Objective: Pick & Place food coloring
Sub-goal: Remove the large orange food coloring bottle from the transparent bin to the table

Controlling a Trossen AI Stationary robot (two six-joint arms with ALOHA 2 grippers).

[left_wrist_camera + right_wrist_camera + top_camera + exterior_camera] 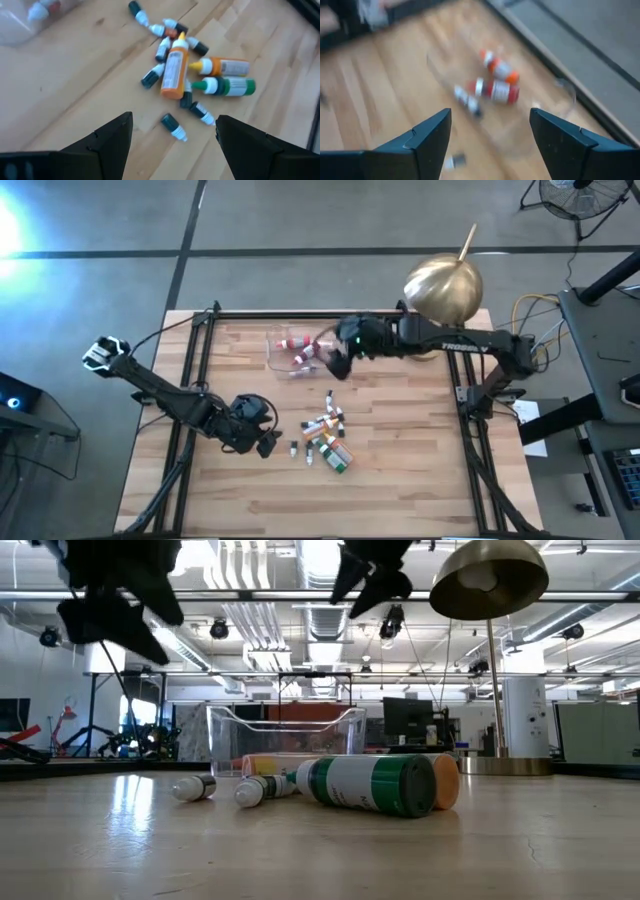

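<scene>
The clear plastic tray [285, 352] sits on the light wooden table [400, 480] toward its far edge, and everything else is placed from it. Inside the tray lie three small dropper bottles of food coloring: a red one with a white cap [497, 91], an orange-and-white one [498, 67] beside it, and a dark one [468, 100] on its other side. The right hand [335, 360] hangs above the tray's right end, its two dark fingers [425, 140] spread wide and holding nothing. Nearer the front of the table than the tray, and well apart from it, the remaining bottles lie in a loose heap [327, 435]: a long orange bottle with a yellow-orange nozzle [174, 67], a shorter orange bottle with a yellow cap [224, 66], a green bottle with a white cap [231, 86], and several tiny dark bottles with white caps [172, 125] scattered around them. The left hand [262, 442] hovers just to the left of that heap, farther from the tray, its fingers [107, 137] also spread apart and empty. A brass dome lamp [443, 283] stands beyond the tray's right side.
</scene>
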